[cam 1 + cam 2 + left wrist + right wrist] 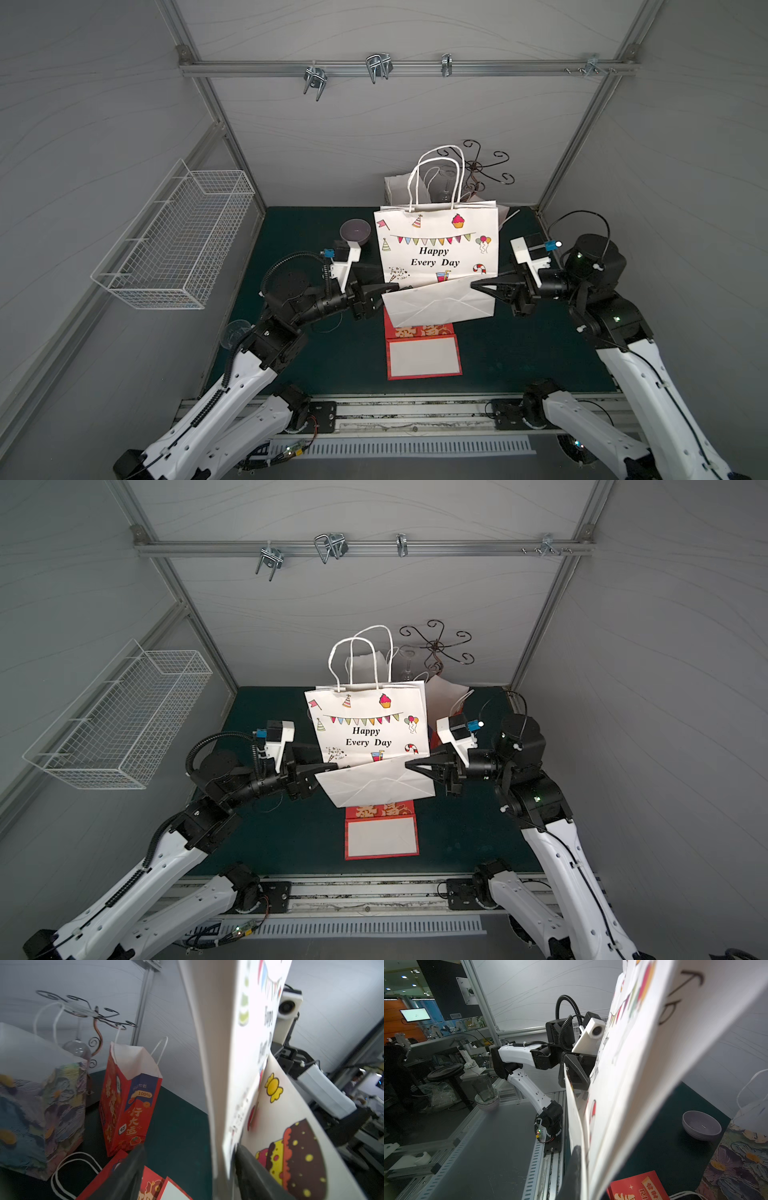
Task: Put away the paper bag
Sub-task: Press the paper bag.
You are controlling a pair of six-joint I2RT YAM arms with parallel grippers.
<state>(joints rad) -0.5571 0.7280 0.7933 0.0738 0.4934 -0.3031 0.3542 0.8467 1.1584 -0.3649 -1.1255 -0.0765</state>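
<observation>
While upright, white paper bag (436,245), bottom folded: right gripper (478,286) pinching it, left gripper (384,291) open.

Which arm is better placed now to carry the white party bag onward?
Probably the right: its pincer is shut on the white bag's lower corner, while the left pincer stands open around the opposite edge.

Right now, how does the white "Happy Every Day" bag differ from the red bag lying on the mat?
The white bag stands upright, raised, its bottom folded forward; the red bag lies flat on the mat. The white bag has party drawings, the red one gold characters. The right end effector pinches the white bag; nothing touches the red one. Both are paper.
</observation>
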